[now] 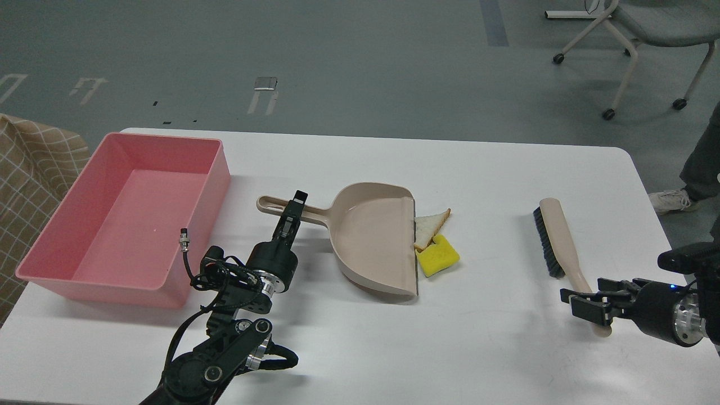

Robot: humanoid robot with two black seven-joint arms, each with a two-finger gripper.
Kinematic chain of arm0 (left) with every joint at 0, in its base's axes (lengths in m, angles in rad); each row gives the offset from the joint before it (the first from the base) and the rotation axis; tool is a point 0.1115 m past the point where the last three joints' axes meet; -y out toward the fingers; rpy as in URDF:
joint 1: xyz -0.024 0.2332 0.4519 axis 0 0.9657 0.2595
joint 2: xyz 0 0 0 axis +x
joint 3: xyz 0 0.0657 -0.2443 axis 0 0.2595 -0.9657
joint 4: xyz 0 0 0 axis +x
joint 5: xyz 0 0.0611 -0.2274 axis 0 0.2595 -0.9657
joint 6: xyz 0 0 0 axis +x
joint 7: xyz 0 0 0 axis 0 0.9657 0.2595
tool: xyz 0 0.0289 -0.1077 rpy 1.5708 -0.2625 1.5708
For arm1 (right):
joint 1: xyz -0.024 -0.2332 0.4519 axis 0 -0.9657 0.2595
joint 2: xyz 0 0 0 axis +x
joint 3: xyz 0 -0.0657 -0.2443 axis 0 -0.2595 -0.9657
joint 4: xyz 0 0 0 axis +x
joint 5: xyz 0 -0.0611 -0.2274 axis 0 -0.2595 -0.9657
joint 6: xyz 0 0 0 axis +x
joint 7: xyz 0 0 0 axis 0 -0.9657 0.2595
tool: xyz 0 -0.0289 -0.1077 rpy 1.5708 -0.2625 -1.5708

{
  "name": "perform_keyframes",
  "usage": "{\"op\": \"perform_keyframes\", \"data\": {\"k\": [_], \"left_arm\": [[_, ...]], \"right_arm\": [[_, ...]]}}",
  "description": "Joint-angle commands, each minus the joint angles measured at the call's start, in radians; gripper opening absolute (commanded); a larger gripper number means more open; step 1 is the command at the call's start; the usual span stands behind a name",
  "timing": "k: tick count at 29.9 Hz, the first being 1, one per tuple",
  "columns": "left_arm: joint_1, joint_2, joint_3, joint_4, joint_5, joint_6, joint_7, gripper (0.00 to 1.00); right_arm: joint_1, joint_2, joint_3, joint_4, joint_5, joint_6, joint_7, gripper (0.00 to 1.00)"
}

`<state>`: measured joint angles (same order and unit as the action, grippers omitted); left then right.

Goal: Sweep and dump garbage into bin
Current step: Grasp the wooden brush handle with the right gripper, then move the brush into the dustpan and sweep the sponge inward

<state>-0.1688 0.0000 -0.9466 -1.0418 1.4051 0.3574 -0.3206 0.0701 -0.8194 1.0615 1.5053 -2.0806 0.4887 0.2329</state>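
The left gripper [295, 209] is closed on the beige dustpan's handle [281, 206]; the right gripper [585, 304] is open at the brush handle [568, 247]. At the dustpan's [371, 236] lip, 2 pieces are seen: bread slice [432, 226], touching yellow sponge [438, 256]. The pink bin [169, 281] stands left on the white table [495, 349].

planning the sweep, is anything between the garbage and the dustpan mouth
Nothing visible. The bread and sponge lie right at the dustpan lip, the bread touching or overlapping it. The brush lies apart on their far side.
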Motion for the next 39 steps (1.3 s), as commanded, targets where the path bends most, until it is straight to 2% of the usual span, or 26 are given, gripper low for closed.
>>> {"op": "perform_keyframes", "data": {"k": [1, 7, 13, 20, 25, 37, 39], "left_arm": [[0.002, 0.000, 0.000, -0.001, 0.000, 0.000, 0.002, 0.21], [0.005, 0.000, 0.000, -0.004, 0.000, 0.002, 0.002, 0.21], [0.009, 0.000, 0.000, -0.009, 0.002, 0.002, 0.003, 0.22], [0.009, 0.000, 0.000, -0.009, 0.003, 0.002, 0.005, 0.22], [0.008, 0.000, 0.000, -0.009, 0.005, 0.003, 0.006, 0.22], [0.008, 0.000, 0.000, -0.009, 0.003, 0.003, 0.006, 0.22], [0.008, 0.000, 0.000, -0.009, 0.003, 0.003, 0.006, 0.21]], "right_arm": [[0.000, 0.006, 0.003, 0.000, 0.002, 0.000, -0.037, 0.58], [0.000, 0.006, 0.003, 0.001, 0.008, 0.000, -0.037, 0.55], [0.003, 0.006, 0.005, 0.015, 0.010, 0.000, -0.034, 0.25], [0.000, 0.012, 0.003, 0.030, 0.013, 0.000, -0.035, 0.22], [-0.006, 0.002, 0.006, 0.053, 0.016, 0.000, -0.037, 0.09], [0.000, 0.025, 0.020, 0.046, 0.028, 0.000, -0.043, 0.05], [0.002, 0.052, 0.018, 0.047, 0.028, 0.000, -0.059, 0.05]]}}
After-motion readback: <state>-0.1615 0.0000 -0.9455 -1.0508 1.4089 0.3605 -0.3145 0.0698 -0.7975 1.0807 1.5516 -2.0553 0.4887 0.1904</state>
